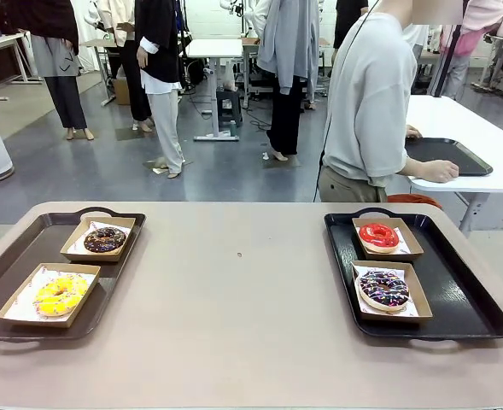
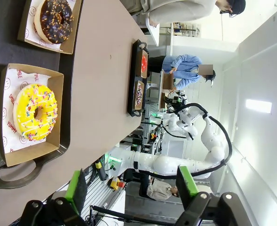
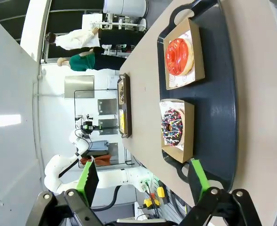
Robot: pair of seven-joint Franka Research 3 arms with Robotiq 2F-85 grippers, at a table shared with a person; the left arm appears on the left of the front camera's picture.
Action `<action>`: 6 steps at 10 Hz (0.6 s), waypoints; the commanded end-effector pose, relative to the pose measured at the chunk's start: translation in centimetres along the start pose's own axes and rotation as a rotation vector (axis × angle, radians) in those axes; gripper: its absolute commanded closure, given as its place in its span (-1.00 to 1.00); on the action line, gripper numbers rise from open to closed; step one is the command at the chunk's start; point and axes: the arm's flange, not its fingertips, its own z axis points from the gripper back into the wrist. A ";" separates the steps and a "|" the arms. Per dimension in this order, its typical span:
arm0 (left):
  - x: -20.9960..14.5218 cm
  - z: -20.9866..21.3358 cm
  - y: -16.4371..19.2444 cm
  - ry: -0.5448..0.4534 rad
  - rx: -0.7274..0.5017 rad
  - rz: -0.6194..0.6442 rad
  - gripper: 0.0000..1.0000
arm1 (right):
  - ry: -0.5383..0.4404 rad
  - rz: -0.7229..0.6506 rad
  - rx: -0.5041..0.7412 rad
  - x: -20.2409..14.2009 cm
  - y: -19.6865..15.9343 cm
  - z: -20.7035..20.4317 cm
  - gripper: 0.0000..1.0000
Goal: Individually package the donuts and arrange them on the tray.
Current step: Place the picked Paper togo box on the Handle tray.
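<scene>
The left gripper and right gripper both stood spread wide, holding nothing. 4 donuts each sat in a paper box: yellow and chocolate on the left tray, red and purple on the right tray. The boxes appeared unsealed.

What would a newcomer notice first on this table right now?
Two dark trays sit at opposite ends of the table, each carrying two donuts in open cardboard boxes. The left tray has the yellow donut nearer the robot and the chocolate donut behind it; the right tray has the purple donut nearer and the red donut behind. Across the table, a person stands turned away toward another table.
</scene>
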 end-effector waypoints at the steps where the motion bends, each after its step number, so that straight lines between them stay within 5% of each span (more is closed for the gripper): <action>1: -0.3 0.3 0.0 0.005 0.002 -0.008 -1.00 | 0.001 -0.001 -0.006 -0.1 0.4 0.2 -1.00; 6: -0.3 0.3 0.0 0.005 0.002 -0.008 -1.00 | 0.001 -0.001 -0.006 -0.1 0.4 0.2 -1.00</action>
